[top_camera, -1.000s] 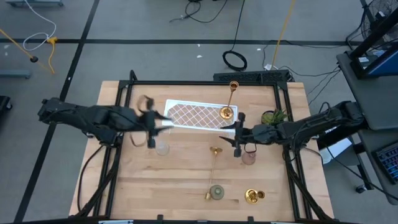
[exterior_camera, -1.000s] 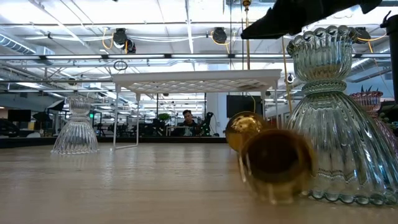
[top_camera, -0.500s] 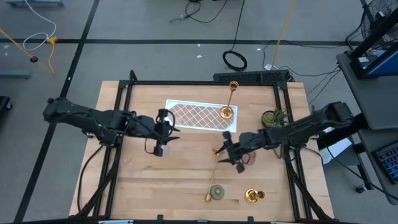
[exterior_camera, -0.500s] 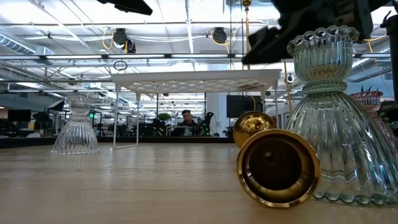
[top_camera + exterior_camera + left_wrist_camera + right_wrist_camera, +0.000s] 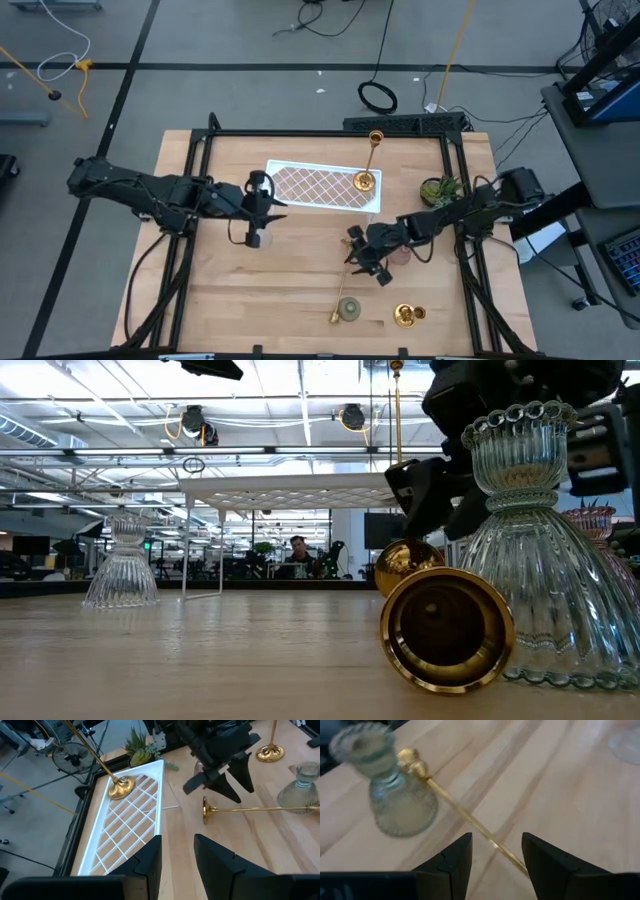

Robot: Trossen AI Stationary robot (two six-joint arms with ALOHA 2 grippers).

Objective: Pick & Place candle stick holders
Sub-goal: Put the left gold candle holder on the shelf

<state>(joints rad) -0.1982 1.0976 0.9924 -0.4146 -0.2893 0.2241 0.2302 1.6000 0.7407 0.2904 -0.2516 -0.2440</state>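
Candle stick holder (image 5: pixel 345 275) lies toppled beneath the right end effector (image 5: pixel 366 262), whose fingers are spread; left end effector (image 5: pixel 258 212) likewise spread.

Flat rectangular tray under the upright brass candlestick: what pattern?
White tray, white diamond lattice; clearest in the left wrist view.

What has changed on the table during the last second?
The right gripper moved from near the pink glass holder toward the table's middle, down over the fallen tall brass candlestick, fingers open astride its stem. The left gripper shifted slightly toward the lattice tray, empty. The upright brass candlestick on the tray and the green glass holder stayed put.
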